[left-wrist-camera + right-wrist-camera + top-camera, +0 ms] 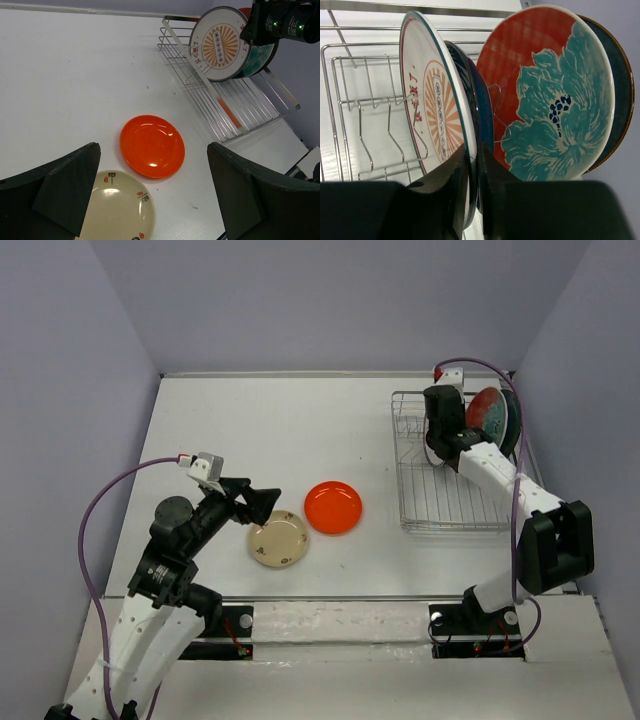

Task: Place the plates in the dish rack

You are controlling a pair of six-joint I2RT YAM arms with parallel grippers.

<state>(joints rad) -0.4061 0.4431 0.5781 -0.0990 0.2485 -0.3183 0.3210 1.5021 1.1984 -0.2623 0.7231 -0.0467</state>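
Now R gripper (pixel 474 155) nips rim of racked white orange-sunburst plate (pixel 435 100); L gripper (pixel 265 505) wide open, empty; small cream plate (pixel 280 540) flat, just below-ahead.

A white table (pixel 290 430) fills the middle of the top view, its surface matte and plain. Three walls close it in: the left wall (pixel 70 390) along the left of the frame, the back wall (pixel 330 300) across the top and the right wall (pixel 595 360) down the right edge — all a pale lavender-grey. A lighter, slightly glossy strip (pixel 340 618) runs across the frame at the table's lower edge. The light is soft and even, and shadows on the tabletop have blurred edges. In the left wrist view the white surface carries a few small dark specks (pixel 147 87), and a band of lavender wall lies along the top edge. In the right wrist view that wall colour shows at the upper right corner.
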